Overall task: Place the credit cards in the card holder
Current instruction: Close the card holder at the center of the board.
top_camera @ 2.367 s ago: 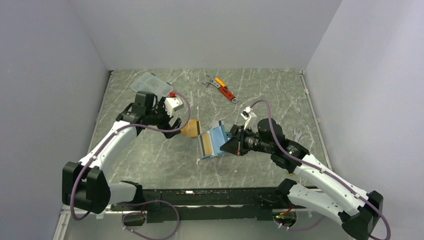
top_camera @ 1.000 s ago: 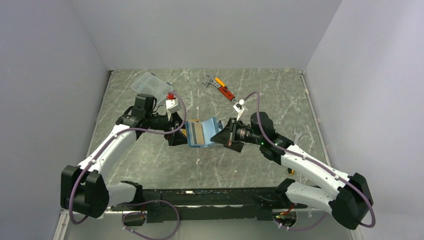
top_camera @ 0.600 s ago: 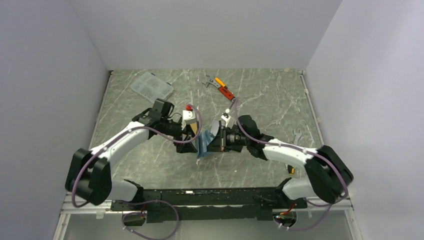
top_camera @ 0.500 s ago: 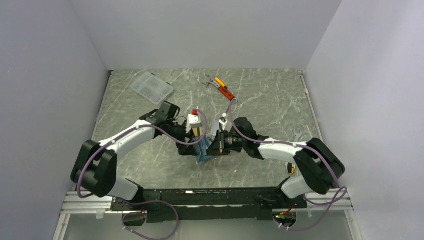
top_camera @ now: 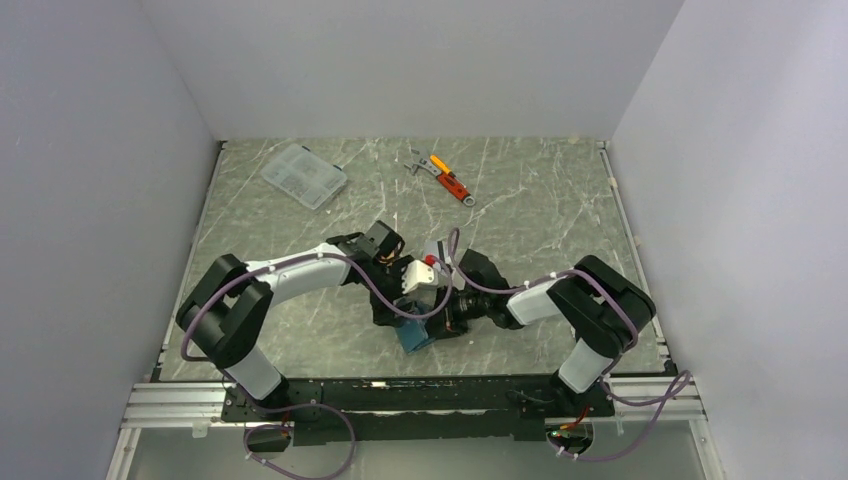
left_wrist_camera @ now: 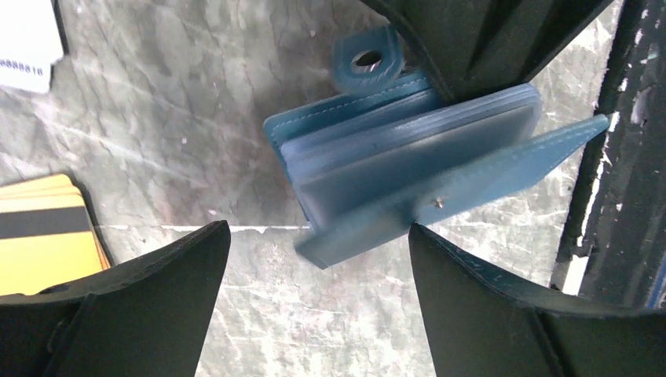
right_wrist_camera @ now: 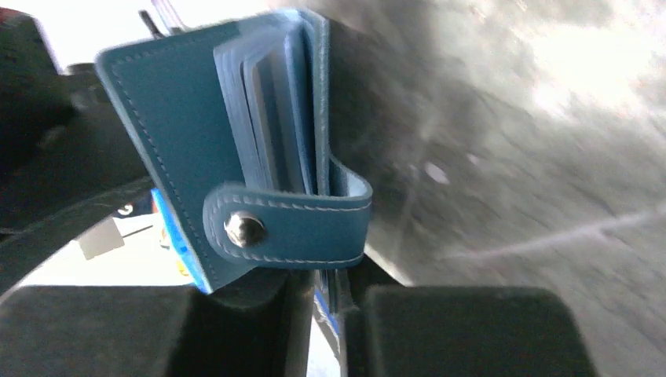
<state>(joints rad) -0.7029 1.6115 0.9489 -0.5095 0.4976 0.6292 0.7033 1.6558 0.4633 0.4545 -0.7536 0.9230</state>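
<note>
The teal-blue card holder [left_wrist_camera: 408, 161] hangs folded, its leaves and snap strap [right_wrist_camera: 287, 228] edge-on, just above the table near the front edge [top_camera: 420, 336]. My right gripper [right_wrist_camera: 330, 292] is shut on its lower edge, and the right gripper [top_camera: 447, 318] comes in from the right in the top view. My left gripper [left_wrist_camera: 318, 236] stands open, one finger on each side of the holder's lower corner. It sits over the holder in the top view, where the left gripper [top_camera: 398, 306] is partly hidden. Orange-gold credit cards [left_wrist_camera: 43, 239] with a dark stripe lie stacked on the table. A pale printed card [left_wrist_camera: 27, 35] lies beyond them.
A clear plastic box [top_camera: 304, 175] sits at the back left and an orange-red wrench [top_camera: 450, 180] at the back middle. The black frame rail [top_camera: 420, 390] runs along the near table edge, close to the holder and both grippers.
Both arms have drawn in toward the near edge. The card holder, spread open a second ago, is now folded and lower. My left gripper has come over it.
</note>
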